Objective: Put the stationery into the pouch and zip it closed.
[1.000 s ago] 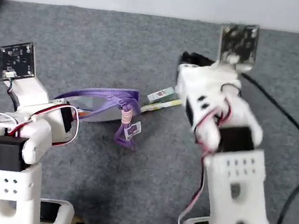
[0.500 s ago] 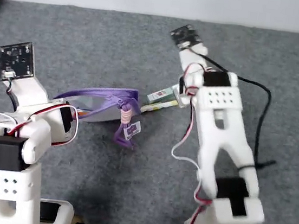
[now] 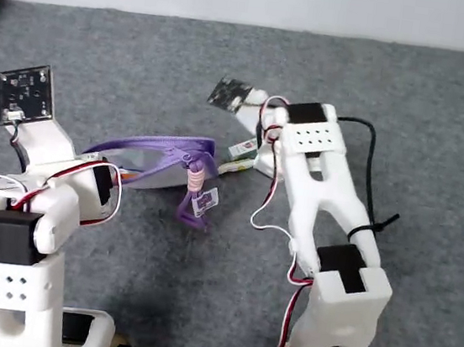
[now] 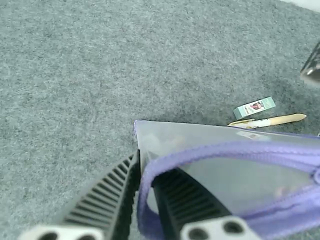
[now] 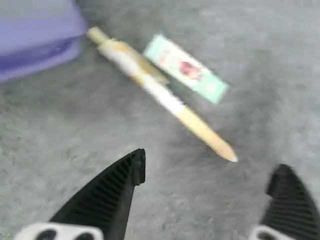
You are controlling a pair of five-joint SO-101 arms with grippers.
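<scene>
Grey carpet (image 3: 145, 53): pouch (image 4: 225, 165) edge clamped in left gripper (image 4: 150, 190). Right gripper (image 5: 210, 167) jaws spread wide above pen (image 5: 160, 95), eraser (image 5: 186, 69) alongside. Pen best straddled mid-barrel, jaws crosswise, eraser avoided.

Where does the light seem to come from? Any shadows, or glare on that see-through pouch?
High view: soft shadows beside the pouch and the right arm, so light seems diffuse, from above. Left wrist view: the pouch's clear side looks milky, without a hard glare spot; the grey mat darkens beyond the pen. Right wrist view: a soft shadow runs along the pen.
</scene>
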